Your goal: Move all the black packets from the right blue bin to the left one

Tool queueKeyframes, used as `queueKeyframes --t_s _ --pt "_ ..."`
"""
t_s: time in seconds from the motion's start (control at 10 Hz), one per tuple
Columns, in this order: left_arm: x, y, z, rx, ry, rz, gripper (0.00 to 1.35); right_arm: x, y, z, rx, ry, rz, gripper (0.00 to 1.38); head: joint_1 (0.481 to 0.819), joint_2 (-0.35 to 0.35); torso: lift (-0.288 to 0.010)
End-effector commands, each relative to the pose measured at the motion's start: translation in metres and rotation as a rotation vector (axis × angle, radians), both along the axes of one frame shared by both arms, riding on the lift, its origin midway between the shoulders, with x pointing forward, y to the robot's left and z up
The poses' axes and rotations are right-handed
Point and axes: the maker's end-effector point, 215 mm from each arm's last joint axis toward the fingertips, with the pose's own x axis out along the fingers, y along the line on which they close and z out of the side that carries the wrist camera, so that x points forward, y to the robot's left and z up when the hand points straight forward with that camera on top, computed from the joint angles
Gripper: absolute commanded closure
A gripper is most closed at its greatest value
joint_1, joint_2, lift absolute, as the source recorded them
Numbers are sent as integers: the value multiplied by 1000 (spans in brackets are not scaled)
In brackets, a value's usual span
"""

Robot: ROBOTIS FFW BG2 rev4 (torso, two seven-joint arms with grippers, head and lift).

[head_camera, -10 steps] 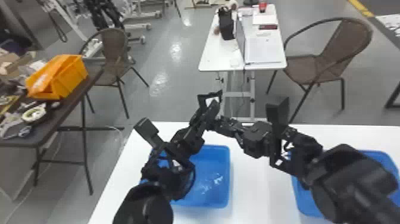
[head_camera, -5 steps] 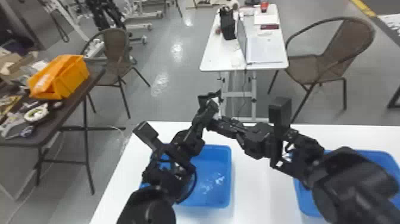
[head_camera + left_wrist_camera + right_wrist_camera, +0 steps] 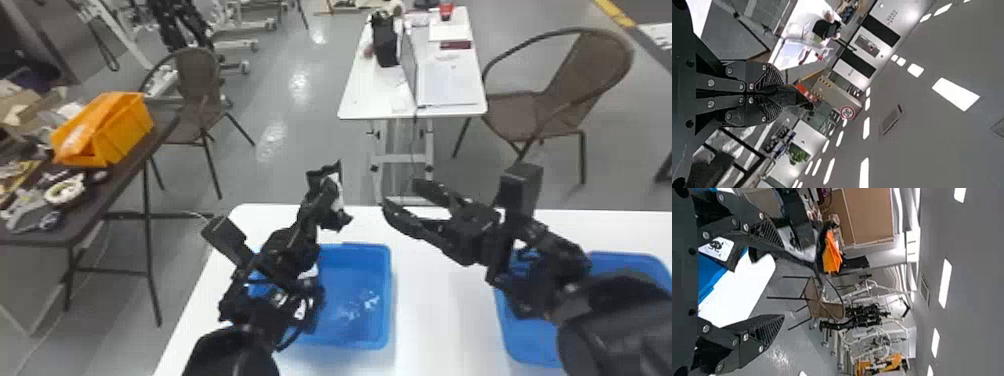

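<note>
Blue left bin (image 3: 384, 300) glints inside (right bin (image 3: 522, 335) half-hidden).

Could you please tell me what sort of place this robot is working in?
It looks like a robotics lab or workshop. Black machinery stands among wheeled white frames in the background, and a dark table holds an orange bin and assorted small items.

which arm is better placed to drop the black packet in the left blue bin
Left, I'd say: the left end effector is shut on the packet, with its arm over the left blue bin; the right end effector is open and empty.
</note>
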Motion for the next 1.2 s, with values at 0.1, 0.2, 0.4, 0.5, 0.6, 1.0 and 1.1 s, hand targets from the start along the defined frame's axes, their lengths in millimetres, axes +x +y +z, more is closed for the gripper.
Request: queueKeyframes --t_s 0.1,0.2,0.4,0.5,0.6,1.0,1.1 --pt "-25 50 -60 180 99 81 1213 -4 -63 -11 17 45 -133 298 695 222 0" --pt "-37 55 -87 221 138 87 1213 -5 -81 -20 18 62 -175 300 695 220 0" --pt "-53 55 -126 195 167 109 1038 -5 -97 -24 6 62 -209 300 695 204 0" --pt "-51 58 -119 211 146 116 469 -2 -108 -26 -26 56 -226 300 695 199 0" --pt "-46 51 -107 205 109 104 75 -1 -123 -32 -41 72 -252 298 695 191 0" --pt "-35 26 -40 217 -39 79 136 -12 -221 -87 -205 164 -435 295 695 96 0" --pt "-34 25 -27 244 -64 76 136 -21 -245 -104 -243 191 -489 295 695 60 0"
